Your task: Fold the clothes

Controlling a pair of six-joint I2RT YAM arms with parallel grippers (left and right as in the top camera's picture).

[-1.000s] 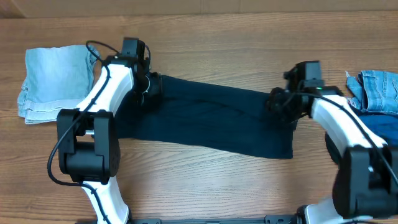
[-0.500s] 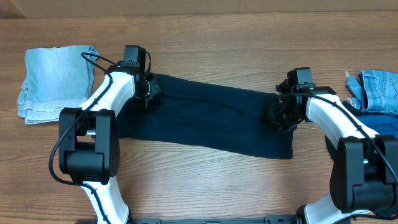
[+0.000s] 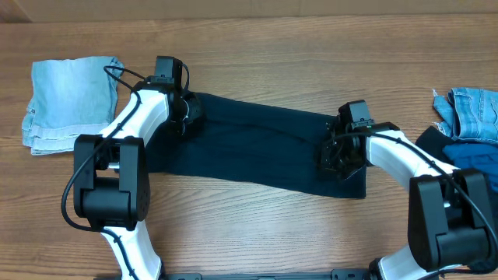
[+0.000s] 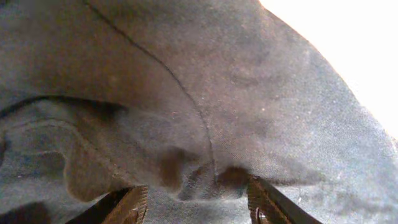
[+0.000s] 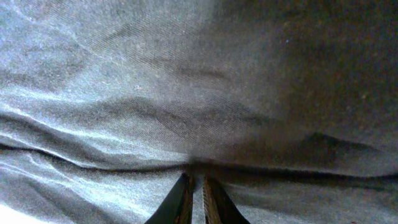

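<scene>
A wooden table (image 3: 272, 47) seen from above, with a long dark garment (image 3: 257, 148) lying flat across its middle, running from upper left to lower right. A folded light-blue piece (image 3: 70, 101) sits near the left edge, apart from it. A loose heap of blue denim (image 3: 467, 113) waits at the far right.

The left gripper (image 3: 185, 115) presses down on the garment's left end. Its close camera shows the fingers standing apart, with puckered cloth between them but not pinched. The right gripper (image 3: 336, 155) sits on the right end, just inside the edge. Its fingers are almost together, nipping a thin ridge of cloth.

The risk lies in the uneven hold. If the right arm lifts now, the thin nip may slip free or catch only the top layer. With the left fingers unclosed, that end could drag or twist, leaving a crooked fold.
</scene>
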